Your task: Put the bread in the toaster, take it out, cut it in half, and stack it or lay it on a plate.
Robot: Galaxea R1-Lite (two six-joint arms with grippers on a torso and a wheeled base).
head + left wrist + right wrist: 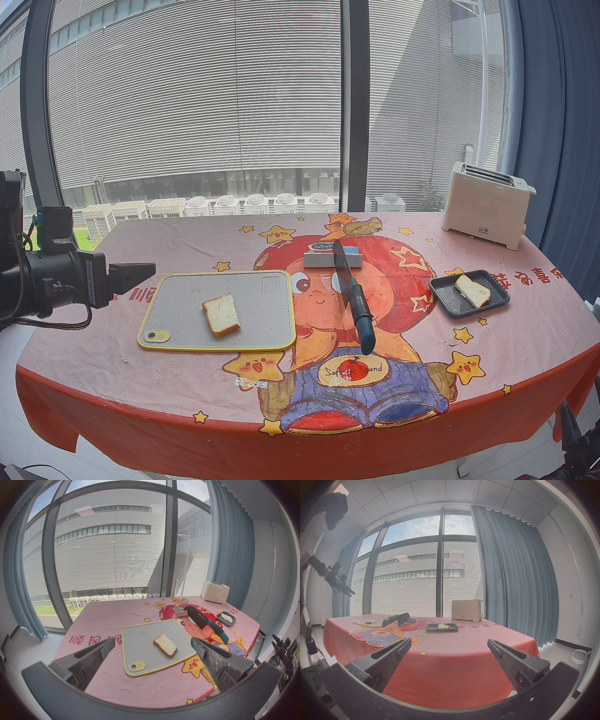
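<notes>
handling a soft half slice

standing by the table [187, 244], i'd start at its left edge, where the left claw [137, 272] hovers with its jaws spread wide and nothing in them, pointing across at the cutting board [181, 300]. one piece of bread [221, 314] lies flat on the board, near the middle, touching nothing else. it looks light and spongy, with a firmer crust at one end, so i'd judge it will squash or tear under a hard pinch. the safer hold is a gentle one across its narrow width, at the crust, with one finger eased under the edge because it lies so flat. just beside the board is the knife [353, 294], its blade propped on a small rest [333, 256] and its blue handle toward the near edge. further right, a second piece [473, 290] sits on the dark plate [440, 294], and the toaster [487, 203] stands behind it. the right claw [449, 642] hangs released and bare, well apart from the table.
</notes>
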